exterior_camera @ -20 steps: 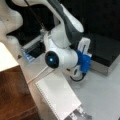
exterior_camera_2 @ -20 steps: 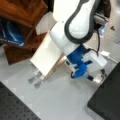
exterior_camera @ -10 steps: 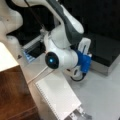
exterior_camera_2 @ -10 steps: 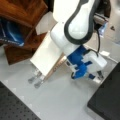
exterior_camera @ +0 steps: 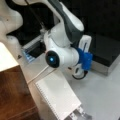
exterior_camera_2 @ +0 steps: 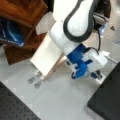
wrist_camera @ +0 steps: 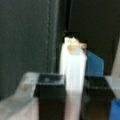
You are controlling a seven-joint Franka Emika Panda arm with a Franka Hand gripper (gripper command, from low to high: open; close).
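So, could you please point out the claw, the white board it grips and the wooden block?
claw [wrist_camera: 73, 95]: wrist view, midway between its black fingertips.
white board [exterior_camera_2: 48, 56]: a front view, its flat face.
wooden block [exterior_camera: 13, 93]: a front view, its top face.

Both front views look steeply down on me from close by, each from an opposite side: my blue wrist mount [exterior_camera: 85, 60] sits right of centre in both front views [exterior_camera_2: 80, 62], and the white board [exterior_camera: 58, 96] leans lower centre in one, left of centre [exterior_camera_2: 47, 56] in the other. My wrist camera looks along my black fingers [wrist_camera: 51, 100] (very near), facing dark panels.
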